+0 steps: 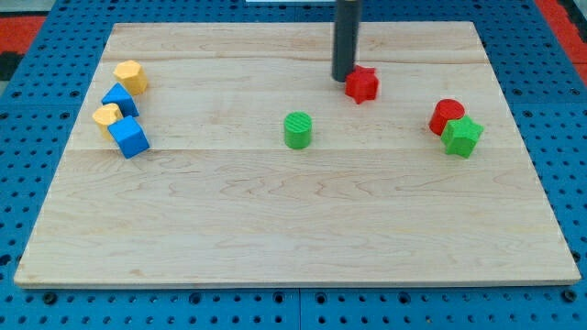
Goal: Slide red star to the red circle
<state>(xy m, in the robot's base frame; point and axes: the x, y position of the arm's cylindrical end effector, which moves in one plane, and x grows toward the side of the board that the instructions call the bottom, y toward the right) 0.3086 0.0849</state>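
Red star (362, 84): near the board's (275, 229) top edge, touching my tip (343, 77) on the tip's right. My tip: a plain rod, no jaws. Red circle (446, 115): right of and below the star, against the green star (462, 137).
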